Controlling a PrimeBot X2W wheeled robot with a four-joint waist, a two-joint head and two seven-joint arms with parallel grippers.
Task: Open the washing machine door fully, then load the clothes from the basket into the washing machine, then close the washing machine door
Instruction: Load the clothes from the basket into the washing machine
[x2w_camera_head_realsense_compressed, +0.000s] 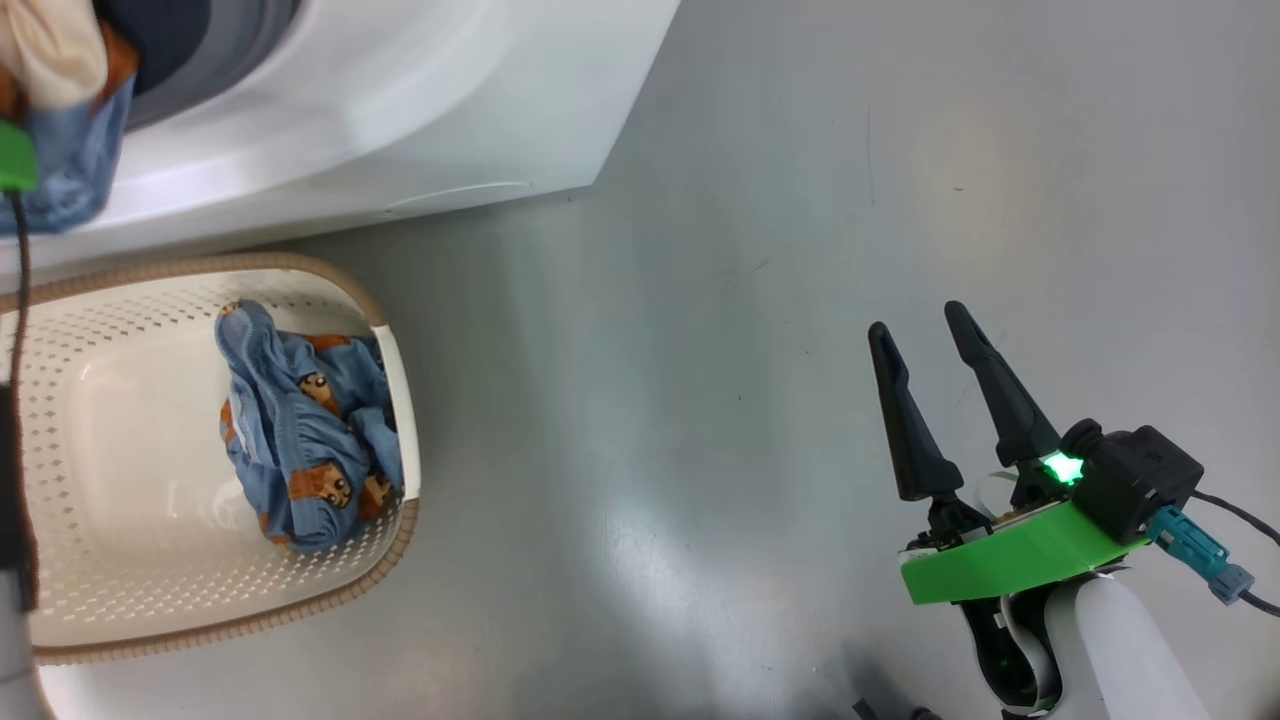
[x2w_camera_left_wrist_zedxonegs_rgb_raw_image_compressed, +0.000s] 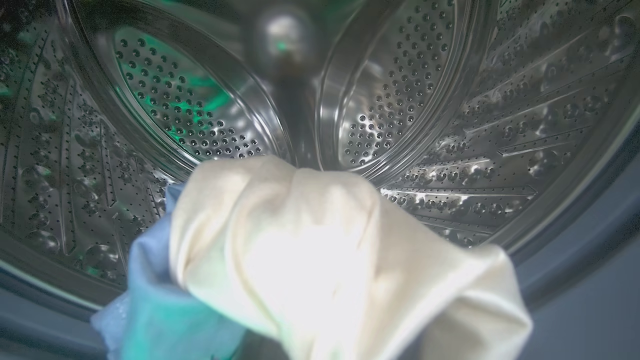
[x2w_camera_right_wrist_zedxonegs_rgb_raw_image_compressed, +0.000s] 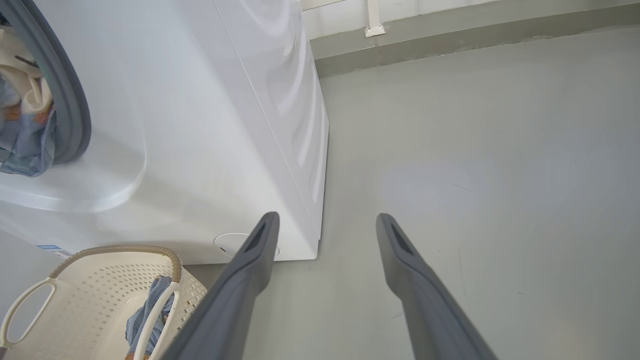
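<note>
Left end effector (x2w_camera_head_realsense_compressed: 14, 168): clenched on cream-blue garment (x2w_camera_left_wrist_zedxonegs_rgb_raw_image_compressed: 310, 260), upper left, at drum (x2w_camera_left_wrist_zedxonegs_rgb_raw_image_compressed: 450, 100) mouth.
Right end effector (x2w_camera_head_realsense_compressed: 917, 320): released, lower right.
Basket (x2w_camera_head_realsense_compressed: 398, 400): blue clothes (x2w_camera_head_realsense_compressed: 300, 430) inside.

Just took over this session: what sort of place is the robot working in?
Probably a laundry room or utility area: a white washing machine stands on grey floor, with a basket of clothes beside it.

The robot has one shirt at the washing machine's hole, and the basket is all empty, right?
Not quite. The basket isn't empty: a blue garment with orange-brown figures lies in it, as the head view shows. The rest is right: a cream and blue garment is at the mouth of the washing machine.
</note>
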